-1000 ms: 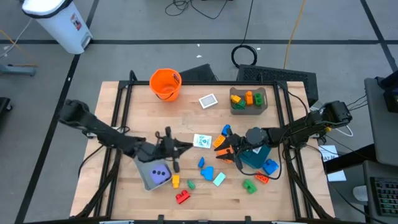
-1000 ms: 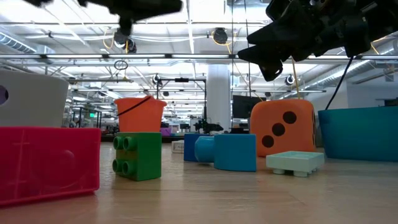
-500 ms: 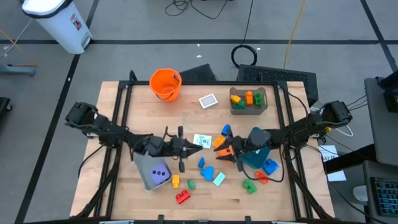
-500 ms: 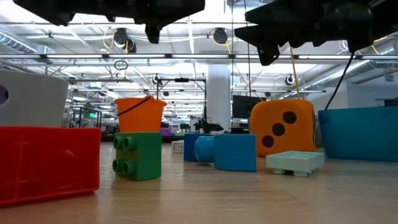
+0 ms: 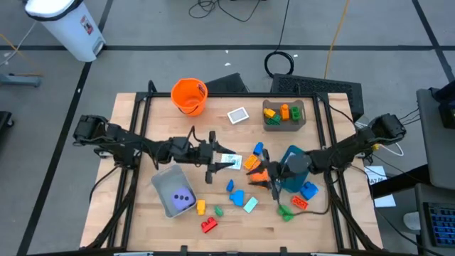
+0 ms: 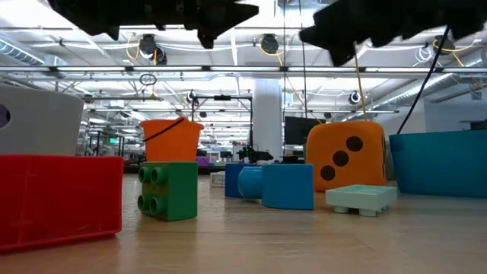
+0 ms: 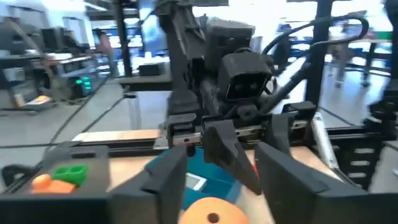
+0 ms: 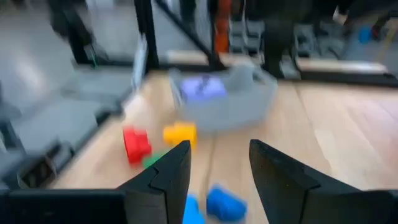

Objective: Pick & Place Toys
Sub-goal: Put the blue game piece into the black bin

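Swinging rightward from the grey bin (image 5: 174,193), the left pincer (image 5: 229,163) is hovering spread over a white card (image 5: 229,161), while the right pincer (image 5: 261,175) is hanging spread beside the orange die (image 5: 252,163).

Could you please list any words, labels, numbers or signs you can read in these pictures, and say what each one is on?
No text can be read anywhere.
White card beside the left gripper: green print, too small to read.
White card near the orange bucket: dark print, too small.
Orange die: black dots only, no numerals.
Purple die in the grey bin: dots only.
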Robot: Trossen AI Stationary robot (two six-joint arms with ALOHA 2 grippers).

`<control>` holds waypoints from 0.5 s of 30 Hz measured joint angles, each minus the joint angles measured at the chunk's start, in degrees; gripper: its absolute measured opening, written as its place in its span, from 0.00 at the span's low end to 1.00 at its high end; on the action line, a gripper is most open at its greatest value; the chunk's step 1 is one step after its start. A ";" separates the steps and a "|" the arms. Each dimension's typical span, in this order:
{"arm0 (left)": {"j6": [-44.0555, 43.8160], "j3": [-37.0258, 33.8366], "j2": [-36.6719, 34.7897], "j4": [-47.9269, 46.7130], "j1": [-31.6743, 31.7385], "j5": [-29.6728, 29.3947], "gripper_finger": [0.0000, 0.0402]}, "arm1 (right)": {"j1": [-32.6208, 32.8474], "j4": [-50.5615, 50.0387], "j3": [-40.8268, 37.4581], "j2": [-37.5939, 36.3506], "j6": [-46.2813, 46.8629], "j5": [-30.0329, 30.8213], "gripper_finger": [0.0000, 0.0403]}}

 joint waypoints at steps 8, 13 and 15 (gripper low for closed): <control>-0.21 0.42 -0.13 -1.50 -3.29 4.10 0.71 | 15.03 -40.02 15.97 -0.87 8.90 18.81 0.38; -0.38 0.41 -0.11 -5.77 -6.04 3.66 0.73 | 19.06 -51.24 20.53 -0.93 22.59 21.87 0.38; -0.43 0.41 -0.11 -6.84 -6.82 3.61 0.72 | 19.35 -53.89 20.56 -0.89 26.53 21.79 0.38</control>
